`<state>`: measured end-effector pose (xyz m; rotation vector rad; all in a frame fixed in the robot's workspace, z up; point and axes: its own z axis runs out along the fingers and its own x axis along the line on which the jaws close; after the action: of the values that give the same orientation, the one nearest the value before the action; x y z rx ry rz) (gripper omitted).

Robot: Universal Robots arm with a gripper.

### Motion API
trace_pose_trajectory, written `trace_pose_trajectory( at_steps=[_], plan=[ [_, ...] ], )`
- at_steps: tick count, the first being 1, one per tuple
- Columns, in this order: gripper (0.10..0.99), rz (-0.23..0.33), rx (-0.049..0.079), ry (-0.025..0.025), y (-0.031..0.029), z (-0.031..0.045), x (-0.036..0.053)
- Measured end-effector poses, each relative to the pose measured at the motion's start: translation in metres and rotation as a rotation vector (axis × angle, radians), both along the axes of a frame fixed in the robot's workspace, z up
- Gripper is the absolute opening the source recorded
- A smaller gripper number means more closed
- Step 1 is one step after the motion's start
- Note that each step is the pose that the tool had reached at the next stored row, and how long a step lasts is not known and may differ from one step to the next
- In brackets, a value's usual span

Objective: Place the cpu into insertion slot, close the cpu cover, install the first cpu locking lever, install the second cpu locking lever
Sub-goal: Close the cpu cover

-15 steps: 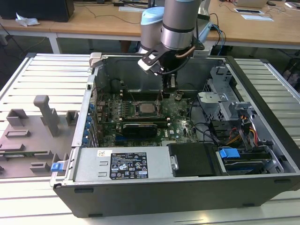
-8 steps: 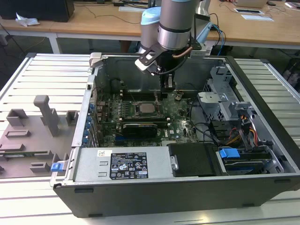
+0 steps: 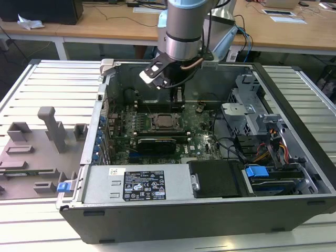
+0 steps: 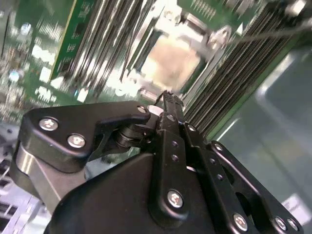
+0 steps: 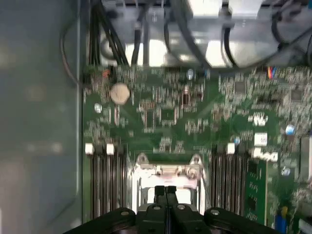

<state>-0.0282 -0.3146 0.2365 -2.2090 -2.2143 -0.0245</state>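
The cpu (image 3: pixel 166 122) lies flat in the insertion slot (image 3: pixel 155 127) on the green board, its dull silver top showing. In the second wrist view the cpu (image 4: pixel 174 59) shows through the window of the silvery cpu cover (image 4: pixel 148 36), which lies down around it. My gripper (image 3: pixel 177 101) hangs just above the slot's far edge, fingers shut together with nothing between them. In both wrist views the black fingertips (image 5: pixel 161 190) meet in a thin line over the cover's edge (image 5: pixel 168 170). I cannot make out how the locking levers stand.
Long black memory slots (image 5: pixel 102 180) flank the socket on both sides. A black card (image 3: pixel 156 143) sits just in front of the socket. Drive cages and cables (image 3: pixel 252 121) fill the exterior view's right, and a power supply (image 3: pixel 137 184) lines the case's near wall.
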Motion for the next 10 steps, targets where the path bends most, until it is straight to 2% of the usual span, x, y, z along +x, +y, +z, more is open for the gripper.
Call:
trace_pose_trajectory(
  at_steps=[2,4,10],
  plan=[
    [0.106,0.000,0.000,-0.0001,0.0000,-0.0036,-0.0083],
    [0.106,0.000,0.000,0.0000,0.0000,-0.0095,-0.0206],
    [0.106,0.000,0.000,0.0000,0.0000,-0.0255,-0.0414]
  ],
)
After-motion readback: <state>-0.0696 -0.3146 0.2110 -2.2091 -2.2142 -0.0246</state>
